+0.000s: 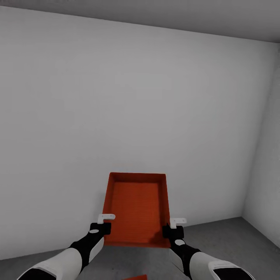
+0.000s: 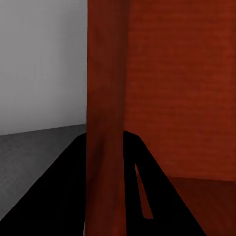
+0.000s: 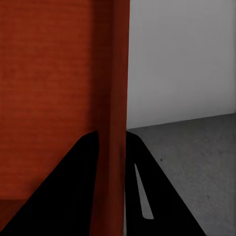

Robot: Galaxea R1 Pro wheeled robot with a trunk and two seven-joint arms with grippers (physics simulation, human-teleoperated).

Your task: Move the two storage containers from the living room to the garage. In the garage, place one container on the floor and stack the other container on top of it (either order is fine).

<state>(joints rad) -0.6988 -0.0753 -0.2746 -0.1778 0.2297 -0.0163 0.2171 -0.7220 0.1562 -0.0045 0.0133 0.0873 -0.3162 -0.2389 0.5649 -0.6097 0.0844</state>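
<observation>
I hold one red-orange storage container [image 1: 136,206] in the air in front of me, its open side facing the head camera. My left gripper [image 1: 104,221] is shut on its left side wall near the close end. On the opposite wall my right gripper [image 1: 174,225] is shut the same way. In the left wrist view the container wall [image 2: 105,98] runs between the black fingers [image 2: 59,196] of the left gripper [image 2: 104,196]. The right wrist view shows the other wall [image 3: 115,98] clamped in the right gripper [image 3: 112,196]. A small red-orange sliver [image 1: 136,277] shows low between my arms; what it is cannot be told.
A bare pale grey wall [image 1: 136,97] stands straight ahead and meets a side wall at a corner [image 1: 251,175] on the right. Dark grey mottled floor [image 1: 233,237] lies below the held container, with open floor to the right [image 3: 196,162] and left [image 2: 29,157].
</observation>
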